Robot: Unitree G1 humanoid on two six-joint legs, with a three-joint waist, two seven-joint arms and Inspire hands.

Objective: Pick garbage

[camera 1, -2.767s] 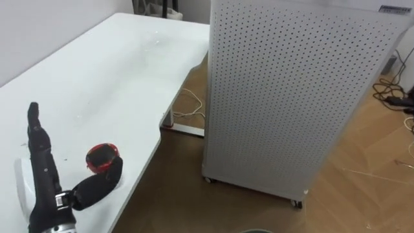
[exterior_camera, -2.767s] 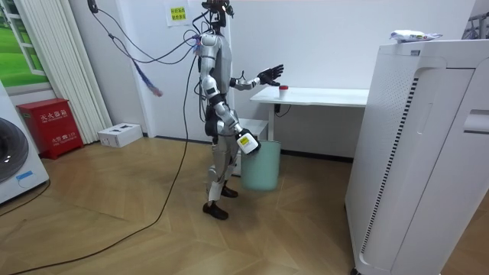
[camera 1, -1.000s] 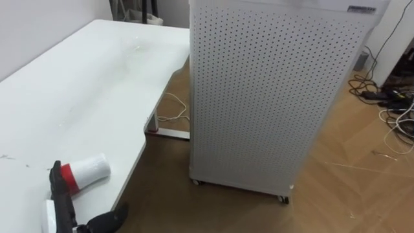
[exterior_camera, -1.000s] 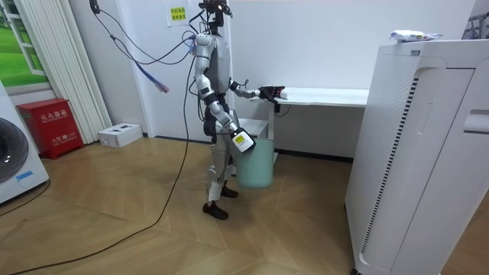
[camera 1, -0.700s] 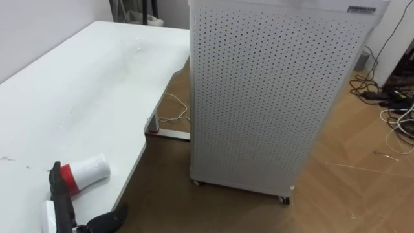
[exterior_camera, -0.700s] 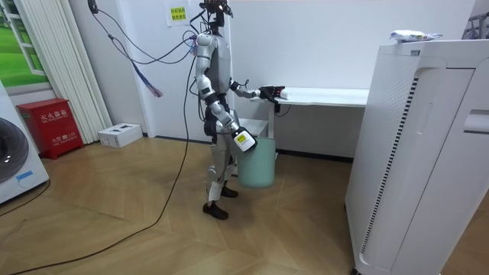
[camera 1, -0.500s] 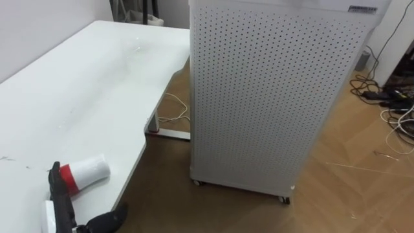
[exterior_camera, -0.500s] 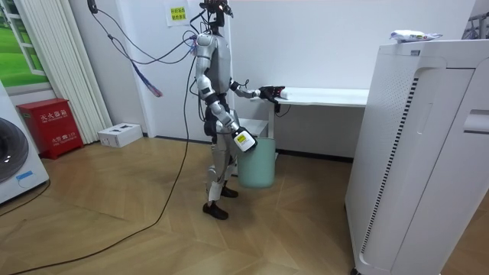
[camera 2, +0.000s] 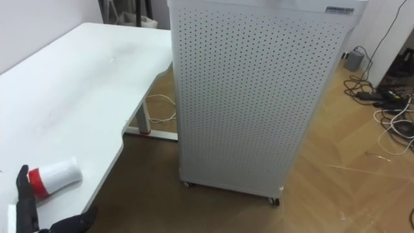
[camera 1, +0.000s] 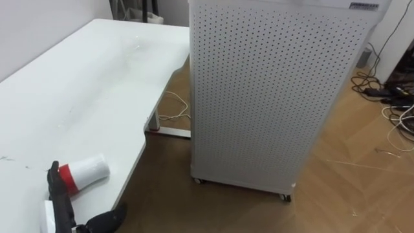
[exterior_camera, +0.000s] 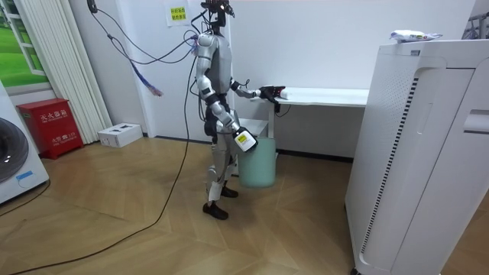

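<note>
Left hand (camera 1: pixel 59 206) open, fingers straight, thumb spread – white cup (camera 1: pixel 87 170) lies tipped on the table (camera 1: pixel 84 84) just ahead-right of it, long axis crosswise, red end nearest – right hand (exterior_camera: pixel 235 134) farther, at the bin (exterior_camera: pixel 258 164), grip unreadable.

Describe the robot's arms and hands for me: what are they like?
The left robot hand has slim black fingers, shaped much like a person's, with a white cuff at the wrist. In the room view both arms are slender, jointed and silver-grey. The right robot hand bears a small white tag.
</note>
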